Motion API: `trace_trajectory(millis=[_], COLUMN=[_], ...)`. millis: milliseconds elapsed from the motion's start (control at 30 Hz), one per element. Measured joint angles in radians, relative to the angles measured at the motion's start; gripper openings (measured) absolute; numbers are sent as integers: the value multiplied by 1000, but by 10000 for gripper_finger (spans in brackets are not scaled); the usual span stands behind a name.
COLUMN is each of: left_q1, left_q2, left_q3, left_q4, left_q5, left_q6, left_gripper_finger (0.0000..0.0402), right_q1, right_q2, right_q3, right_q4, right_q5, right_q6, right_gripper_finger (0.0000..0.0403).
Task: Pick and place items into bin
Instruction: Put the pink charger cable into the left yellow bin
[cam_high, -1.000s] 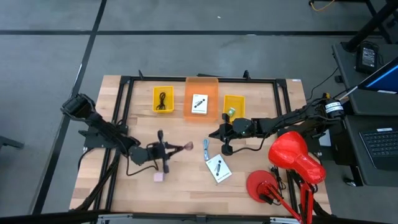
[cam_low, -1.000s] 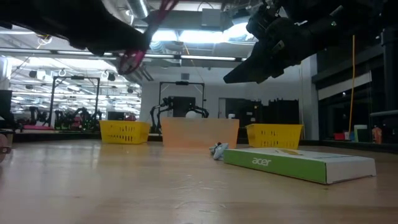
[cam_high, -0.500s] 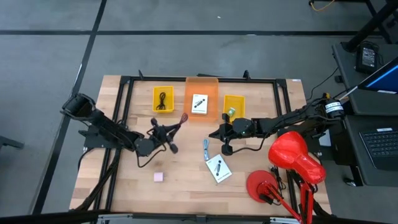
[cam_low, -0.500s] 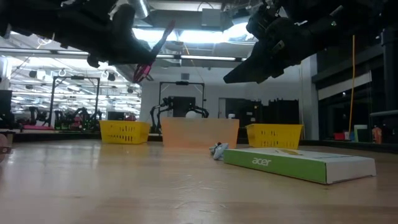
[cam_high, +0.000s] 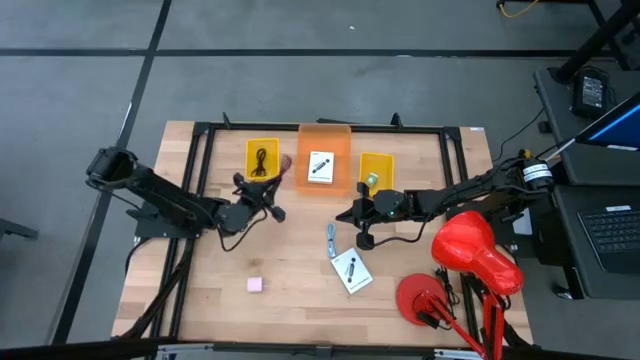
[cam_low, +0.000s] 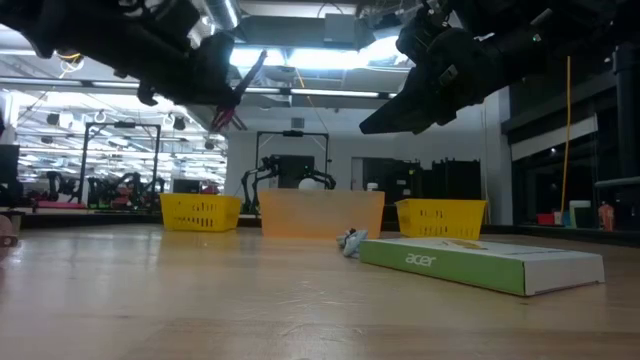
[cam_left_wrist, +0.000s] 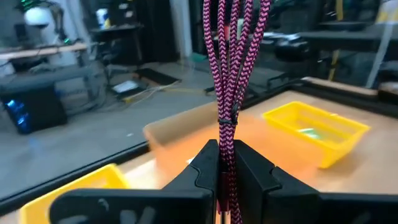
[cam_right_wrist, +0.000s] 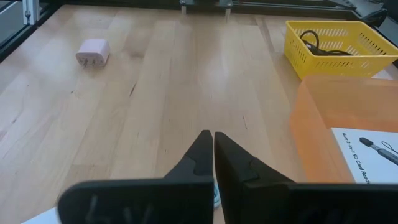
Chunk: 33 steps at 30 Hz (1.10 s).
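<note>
My left gripper (cam_high: 268, 190) is above the table, just in front of the left yellow bin (cam_high: 263, 160), and is shut on a bundled maroon cord (cam_left_wrist: 227, 68). The cord sticks out past the fingertips toward the orange bin (cam_high: 324, 165). My right gripper (cam_high: 346, 214) hangs shut and empty near mid-table. On the wood lie a bundled blue-grey cable (cam_high: 330, 235), a white card (cam_high: 351, 270) and a pink square (cam_high: 255, 284). A black cord (cam_right_wrist: 323, 42) lies in the left yellow bin. Another white card (cam_high: 321, 166) lies in the orange bin, and a green cube (cam_high: 371, 181) in the right yellow bin. My left gripper pinches one end of the cord bundle (cam_left_wrist: 225, 163) between its two fingers, several strands together, just below the dark tie (cam_left_wrist: 227, 122). The fingers reach nearly level from the table's left. The cord runs on along the fingers, fans out past them and is clear of the table.
A black frame rail (cam_high: 320, 128) runs around the work area behind the three bins. A red lamp-like object (cam_high: 475, 250) and its round base (cam_high: 420, 298) stand at the near right. Bare wood (cam_right_wrist: 155, 93) lies between the pink square and the bins.
My left gripper has carried the maroon cord toward the table's far edge, up to the left yellow bin, rising slightly. It has swung so the cord, which pointed right, now points far-right toward the orange bin. The cord stays clear of the table.
</note>
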Motion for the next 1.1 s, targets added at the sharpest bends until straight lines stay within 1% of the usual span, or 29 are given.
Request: trace_trajectory(millis=[100,267,467,567,700,833,1100], left_q1=[47,129,222,268,327,386,522], left_q2=[-49,-108,-133,-133,-133,-133,-133], left_q3=[0,10,122,178,221,249,251], left_q4=[-123,-302,-643,-770,-884,-983,-1005], left_q5=[35,153,232,281,330,386,533], left_q6=[-83,-177,-258,-280,-315,-371,-382], left_gripper_finger=[24,24,24,24,24,24,24], right_q1=[0,0,0,0,0,-1,-12], right_q2=[0,0,0,0,0,0,0], right_q3=[0,0,0,0,0,0,0], right_q4=[0,0,0,-1,-1,-1,0], right_q5=[0,0,0,0,0,0,1], right_q6=[0,0,0,0,1,43,23], right_gripper_finger=[0,0,0,0,0,0,0])
